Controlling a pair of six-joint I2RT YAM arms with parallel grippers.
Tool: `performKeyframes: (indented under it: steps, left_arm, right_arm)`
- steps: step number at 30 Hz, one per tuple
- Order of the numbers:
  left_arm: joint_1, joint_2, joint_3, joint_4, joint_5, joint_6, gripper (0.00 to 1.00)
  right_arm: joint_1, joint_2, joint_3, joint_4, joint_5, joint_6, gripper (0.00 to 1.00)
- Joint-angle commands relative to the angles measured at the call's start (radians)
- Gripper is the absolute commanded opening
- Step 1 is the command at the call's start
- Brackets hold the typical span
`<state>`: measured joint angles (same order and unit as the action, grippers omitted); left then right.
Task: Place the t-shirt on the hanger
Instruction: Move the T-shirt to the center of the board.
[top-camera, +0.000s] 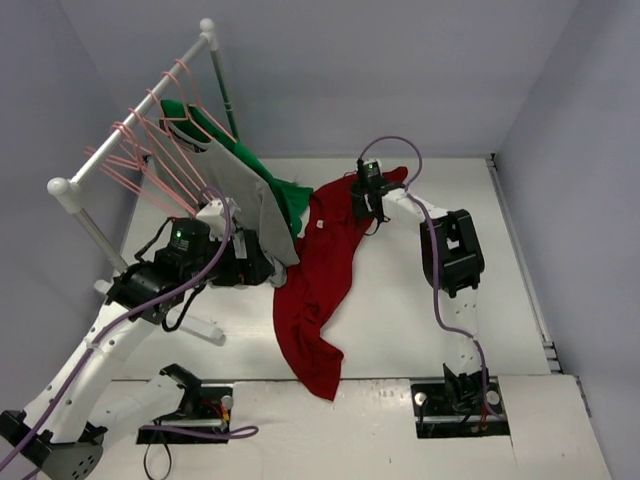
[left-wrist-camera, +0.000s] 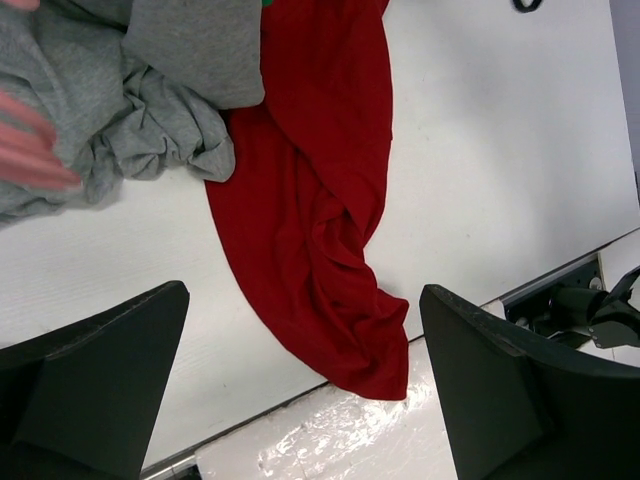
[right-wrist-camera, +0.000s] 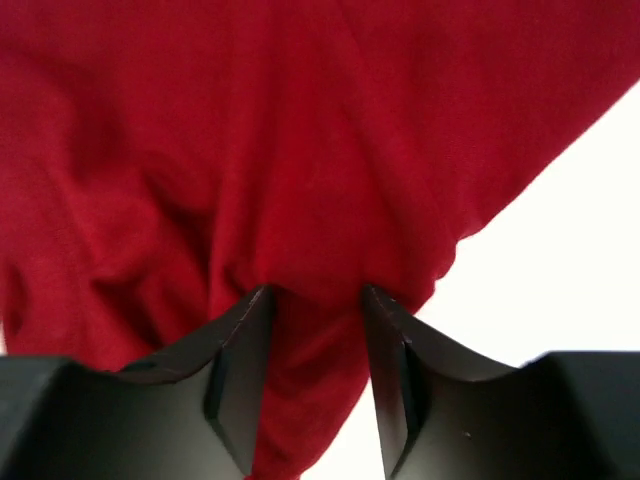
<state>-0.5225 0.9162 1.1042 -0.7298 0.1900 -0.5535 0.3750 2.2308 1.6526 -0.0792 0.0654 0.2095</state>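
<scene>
The dark red t-shirt (top-camera: 320, 280) lies rumpled in a long strip on the white table, from the back centre to the near edge. My right gripper (top-camera: 368, 195) is down at its far end. In the right wrist view its jaws (right-wrist-camera: 315, 292) stand partly open, with a bunched fold of the t-shirt (right-wrist-camera: 300, 150) between the fingertips. My left gripper (top-camera: 258, 266) hovers wide open above the table beside the shirt's middle, holding nothing (left-wrist-camera: 305, 300); the t-shirt (left-wrist-camera: 310, 230) lies below it. Several pink wire hangers (top-camera: 150, 160) hang on the rail at back left.
The white pipe rack (top-camera: 130, 110) stands at back left, carrying a grey t-shirt (top-camera: 255, 200) and a green garment (top-camera: 285, 195). The grey t-shirt (left-wrist-camera: 150, 110) droops onto the table close to my left gripper. Both arm bases (top-camera: 460, 400) sit along the near edge.
</scene>
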Motion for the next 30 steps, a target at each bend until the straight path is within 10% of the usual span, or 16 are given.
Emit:
performKeyframes:
  steps: [1, 16, 23, 30]
  left_arm:
    - [-0.025, -0.004, -0.001, 0.052, -0.012, -0.048, 0.97]
    - [-0.263, 0.261, 0.060, 0.170, -0.077, -0.030, 0.97]
    - [-0.259, 0.414, 0.116, 0.275, -0.080, 0.088, 0.97]
    - [-0.221, 0.621, 0.245, 0.271, 0.003, 0.189, 0.84]
  right_arm:
    - [-0.014, -0.038, -0.083, 0.012, 0.086, 0.068, 0.34]
    - [0.282, -0.894, -1.001, -0.100, 0.284, 0.632, 0.32]
    - [0.290, -1.197, -0.952, -0.177, 0.256, 0.465, 0.46]
    - [0.065, -1.152, -0.769, -0.177, 0.114, 0.162, 0.50]
